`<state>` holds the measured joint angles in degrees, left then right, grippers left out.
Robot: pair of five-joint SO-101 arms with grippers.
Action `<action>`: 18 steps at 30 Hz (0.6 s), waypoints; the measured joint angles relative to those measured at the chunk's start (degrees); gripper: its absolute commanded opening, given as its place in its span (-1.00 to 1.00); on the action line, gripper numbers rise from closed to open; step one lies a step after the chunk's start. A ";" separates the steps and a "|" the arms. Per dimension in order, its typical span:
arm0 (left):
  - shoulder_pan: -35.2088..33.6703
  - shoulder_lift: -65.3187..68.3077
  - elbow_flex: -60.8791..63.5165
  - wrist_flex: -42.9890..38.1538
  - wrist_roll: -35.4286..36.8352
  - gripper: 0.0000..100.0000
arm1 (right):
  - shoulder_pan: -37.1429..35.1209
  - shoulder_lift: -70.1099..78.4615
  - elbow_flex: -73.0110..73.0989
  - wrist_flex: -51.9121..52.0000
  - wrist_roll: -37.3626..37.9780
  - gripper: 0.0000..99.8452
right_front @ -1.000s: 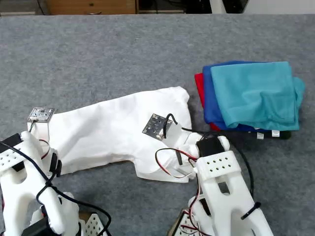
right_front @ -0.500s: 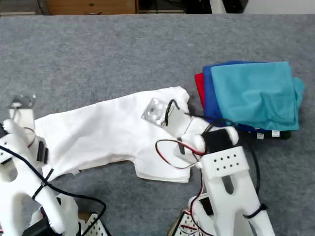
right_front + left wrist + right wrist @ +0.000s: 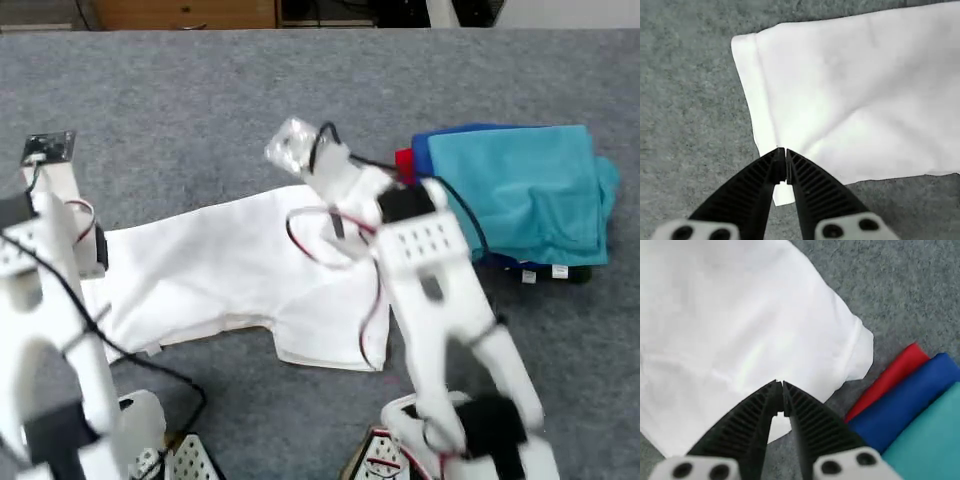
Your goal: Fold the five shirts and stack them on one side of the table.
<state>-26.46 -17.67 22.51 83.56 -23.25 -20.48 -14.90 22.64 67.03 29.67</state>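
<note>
Where the two arms rise from the near edge of the grey table (image 3: 200,100), the white shirt (image 3: 220,270) is found just beyond them, laid out folded in half lengthwise across the middle of the surface. The left gripper (image 3: 781,156) is held above the shirt's left end, close to its hem, with the jaws clenched tip to tip. No cloth appears to be caught between them, though the tips hide the spot directly beneath. The right gripper (image 3: 779,388) is held over the shirt's other end, near the corner closest to the stack, and its jaws are likewise pressed together with nothing in them. Just past that corner, on the right side of the table, folded shirts are stacked: a red shirt (image 3: 404,166) lowest, a blue shirt (image 3: 424,205) over it, and a teal shirt (image 3: 520,190) on top. Wooden furniture (image 3: 190,12) is seen beyond the table's far edge.
</note>
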 measured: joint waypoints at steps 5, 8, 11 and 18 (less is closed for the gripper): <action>-0.97 16.26 -12.57 1.49 2.99 -0.96 | 0.00 14.15 -11.34 -0.62 -2.81 -1.00; -0.88 25.93 -19.52 1.85 5.01 -0.96 | 0.00 23.03 -17.32 -2.20 -5.54 -1.00; -0.88 34.55 -27.08 2.02 5.71 -0.96 | 0.62 31.38 -22.42 -2.73 -7.82 -1.00; -1.85 49.41 -42.81 4.84 6.07 -0.96 | 6.42 44.92 -32.18 -2.73 -10.11 -1.00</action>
<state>-28.31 31.74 -20.31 88.40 -17.19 -14.07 30.02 -9.54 64.31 19.56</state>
